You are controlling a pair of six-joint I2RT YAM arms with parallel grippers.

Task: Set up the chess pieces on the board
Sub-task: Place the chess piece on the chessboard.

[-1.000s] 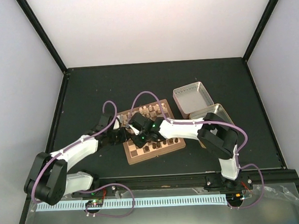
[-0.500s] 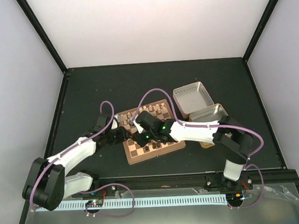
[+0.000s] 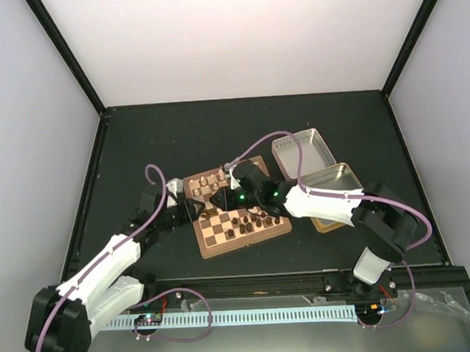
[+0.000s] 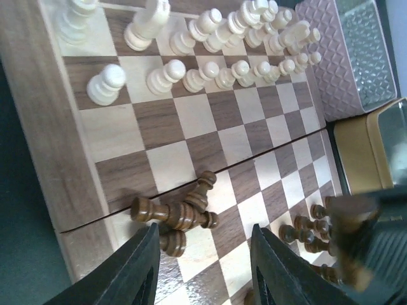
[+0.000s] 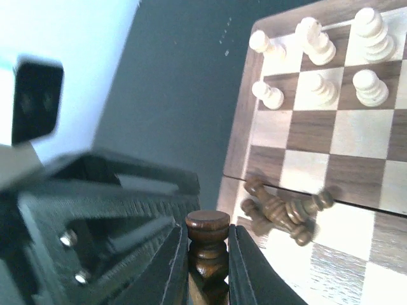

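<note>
Right arm (image 3: 325, 206) has carried its jaws further up the board's left side since a second ago, and the left arm (image 3: 112, 259) has drawn its elbow back while its jaws have spread. So now the left jaws are partway open with nothing in them, fingers (image 4: 137, 273) apart, low over the board (image 4: 48, 133). Just ahead of them there's a little heap of dark brown pieces (image 4: 175, 215) lying on their sides, on squares by the rim. Further out past the jaws, the cream pieces (image 4: 191, 73) stand in two rows, with a tin (image 4: 356, 57) off to the right on the dark surface (image 5: 178, 76). The right jaws are clamped on one upright dark piece (image 5: 208, 232), and that same heap sits just ahead of them and to the right.
</note>
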